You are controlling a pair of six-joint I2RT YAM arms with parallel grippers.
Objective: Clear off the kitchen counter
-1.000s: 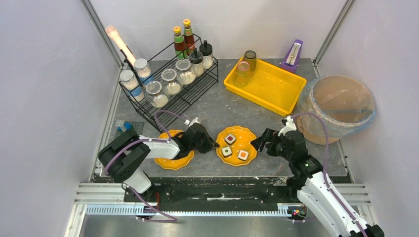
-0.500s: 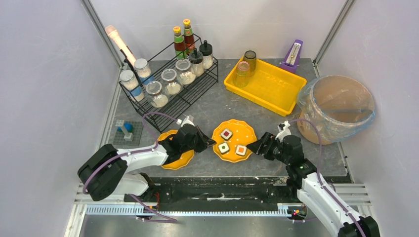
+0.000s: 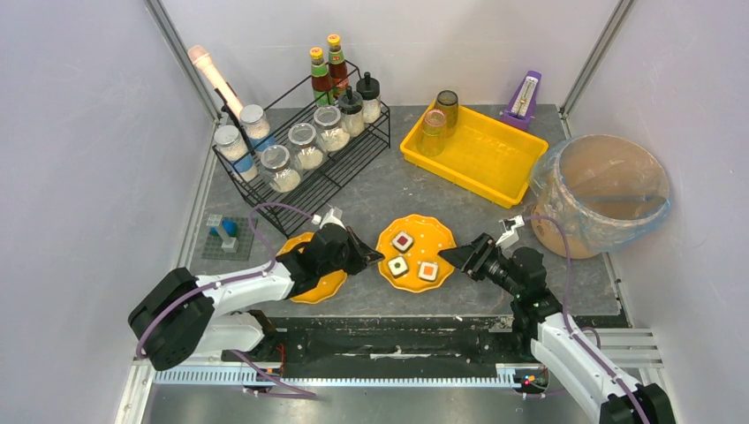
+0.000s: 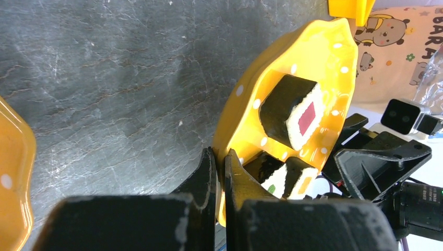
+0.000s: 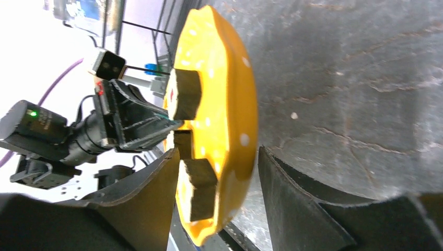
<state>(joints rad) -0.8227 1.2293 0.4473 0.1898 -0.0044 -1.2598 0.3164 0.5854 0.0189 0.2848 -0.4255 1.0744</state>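
Note:
A yellow dotted plate (image 3: 426, 233) carrying three sushi pieces (image 3: 403, 241) is held up above the front of the dark-grey kitchen counter (image 3: 389, 190). My left gripper (image 3: 374, 259) is shut on the plate's left rim; in the left wrist view its fingers (image 4: 208, 172) pinch the rim of the tilted plate (image 4: 313, 57). My right gripper (image 3: 452, 256) straddles the opposite rim. In the right wrist view that gripper (image 5: 218, 152) has one finger on each side of the plate (image 5: 232, 99), with gaps still showing. A second, empty yellow plate (image 3: 320, 287) lies under my left arm.
A black wire rack (image 3: 340, 172) with jars and sauce bottles stands at the back left. A yellow tray (image 3: 481, 159) holds two glasses. A plastic-lined bucket (image 3: 601, 190) is at the right, a purple metronome (image 3: 526, 95) behind the tray, and a small blue block (image 3: 228, 231) at the left.
The sushi plate has shifted slightly left and up with my left gripper on it. My right gripper has moved in over the plate's right rim and its jaws have narrowed.

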